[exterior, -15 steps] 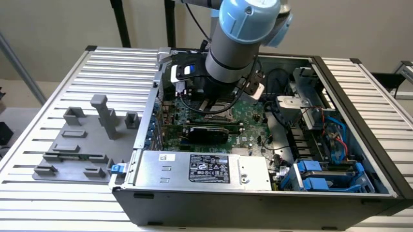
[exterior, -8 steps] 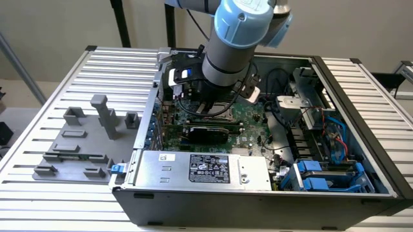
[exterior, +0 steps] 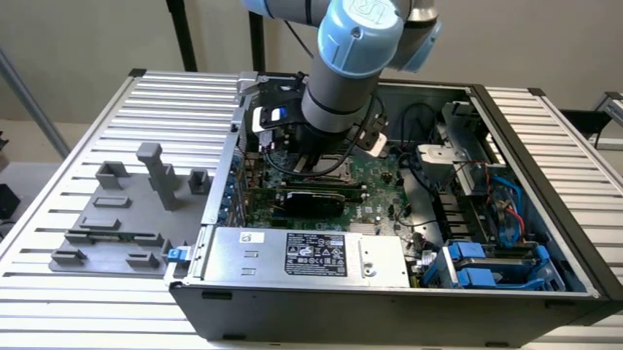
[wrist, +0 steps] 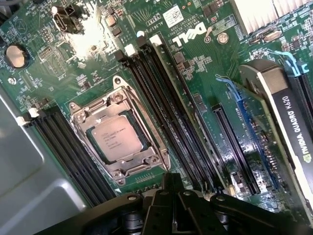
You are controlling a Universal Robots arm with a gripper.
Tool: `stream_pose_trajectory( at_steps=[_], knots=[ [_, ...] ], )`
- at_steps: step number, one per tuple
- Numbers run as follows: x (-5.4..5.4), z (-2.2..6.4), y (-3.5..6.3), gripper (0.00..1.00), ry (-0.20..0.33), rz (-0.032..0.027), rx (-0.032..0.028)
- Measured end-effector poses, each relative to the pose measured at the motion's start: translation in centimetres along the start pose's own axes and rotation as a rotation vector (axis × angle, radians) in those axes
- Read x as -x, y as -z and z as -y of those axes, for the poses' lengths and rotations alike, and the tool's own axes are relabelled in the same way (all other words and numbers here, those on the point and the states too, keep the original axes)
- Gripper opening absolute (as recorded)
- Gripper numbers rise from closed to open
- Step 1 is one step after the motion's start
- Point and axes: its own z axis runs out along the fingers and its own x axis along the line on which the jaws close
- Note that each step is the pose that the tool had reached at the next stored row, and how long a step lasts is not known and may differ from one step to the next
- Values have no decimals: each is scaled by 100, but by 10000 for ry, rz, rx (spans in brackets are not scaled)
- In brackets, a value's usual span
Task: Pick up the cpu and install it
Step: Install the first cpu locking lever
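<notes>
One cpu (wrist: 116, 139) sits seated in the socket frame (wrist: 119, 134) of the green motherboard (wrist: 205, 63), inside the open computer case (exterior: 545, 182).

Just off the socket, the tool (wrist: 168, 183) hangs with its dark fingers drawn together and nothing between them. Judging by its look, the chip is light, stiff and flat, its metal top slick and its underside delicate; the pale rim edges seem the safest hold. Grey fixture blocks (exterior: 127, 211) stand on the ribbed surface (exterior: 58, 292), at the exterior view's left.
</notes>
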Motion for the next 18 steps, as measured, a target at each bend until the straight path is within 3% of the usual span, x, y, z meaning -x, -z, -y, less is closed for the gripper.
stream_pose_trajectory(
  at_steps=[9, 18],
  knots=[
    [13, 19, -124, 11, 24, -35, 74],
    [3, 38, -183, 11, 34, -50, 104]
  ],
)
